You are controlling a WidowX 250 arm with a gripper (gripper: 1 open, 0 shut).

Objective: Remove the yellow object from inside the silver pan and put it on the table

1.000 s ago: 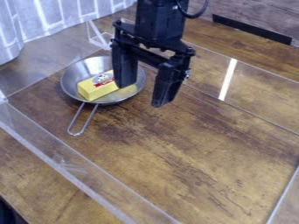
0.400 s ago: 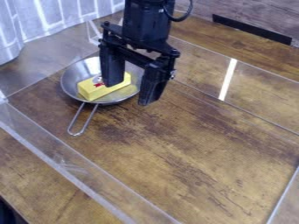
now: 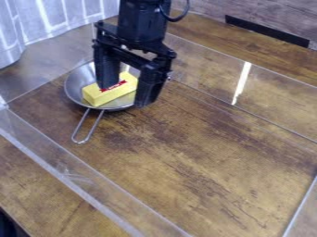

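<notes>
The silver pan [image 3: 82, 88] sits at the upper left of the table [image 3: 210, 157], its wire handle [image 3: 84, 127] pointing toward the front. Inside it lies the yellow object [image 3: 107, 93], a small yellow block with a white and red label. My black gripper [image 3: 129, 81] hangs straight down over the pan with its two fingers wide open. One finger [image 3: 107, 71] stands over the middle of the block's back side and partly hides it. The other finger [image 3: 156, 86] stands at the pan's right rim. Nothing is gripped.
Clear acrylic walls [image 3: 74, 180] border the work area along the front left and the back. A white curtain [image 3: 50, 18] hangs at the upper left. A bright reflection streak [image 3: 243, 83] shows on the back acrylic wall to the right of the pan.
The gripper has shifted left across the picture, from the pan's right edge to over the pan and the yellow block. Its fingers stay wide open. The block and pan have not moved.
</notes>
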